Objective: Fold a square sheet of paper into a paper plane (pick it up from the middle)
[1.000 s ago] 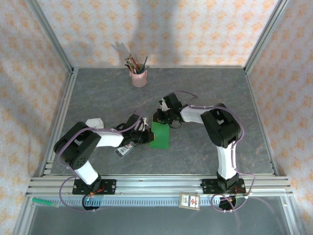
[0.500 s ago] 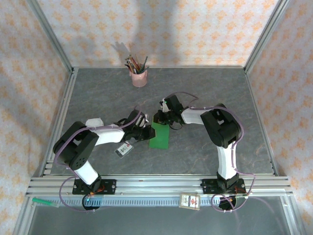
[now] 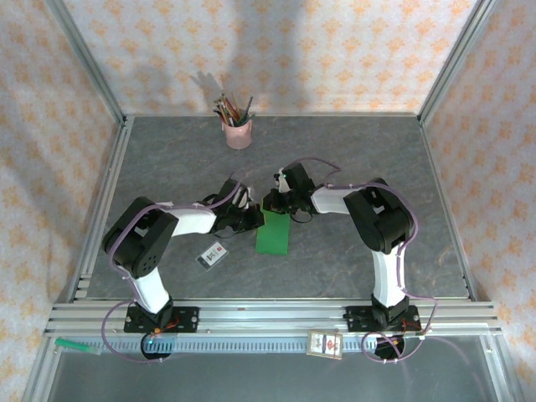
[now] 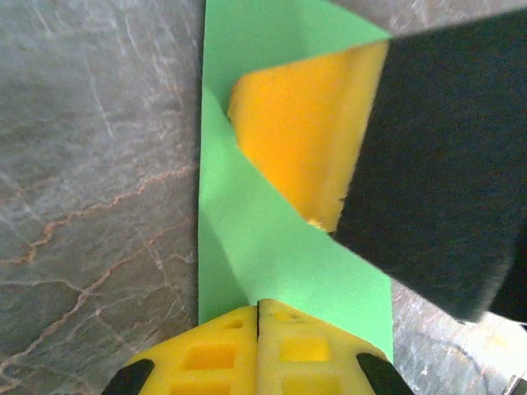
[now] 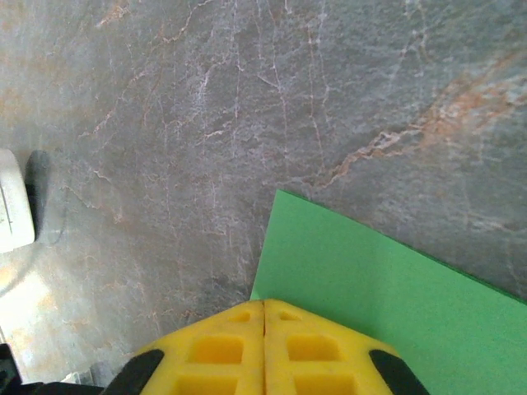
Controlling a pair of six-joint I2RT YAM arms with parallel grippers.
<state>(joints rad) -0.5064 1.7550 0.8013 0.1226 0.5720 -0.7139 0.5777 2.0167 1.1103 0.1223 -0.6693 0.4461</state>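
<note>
The square sheet of paper [image 3: 272, 236] lies flat on the grey table as a narrow bright green folded strip. In the left wrist view a gripper's shadow falls diagonally across the paper [image 4: 272, 247]. My left gripper [image 3: 254, 219] [image 4: 258, 309] is shut, its yellow tips resting on the strip's far left edge. My right gripper [image 3: 275, 208] [image 5: 263, 303] is also shut, its tips pressed on the far end of the paper [image 5: 379, 280]. The two grippers sit close together, and a right gripper finger [image 4: 305, 140] lies on the paper just ahead of my left tips.
A pink cup of pens [image 3: 238, 130] stands at the back of the table. A small white dark-bordered card [image 3: 212, 255] lies left of the paper. Metal rails [image 3: 276, 314] run along the near edge, and patterned walls enclose the table.
My left gripper has moved from the paper's left side up toward its far end, beside the right gripper. The right gripper and the paper have stayed put.
</note>
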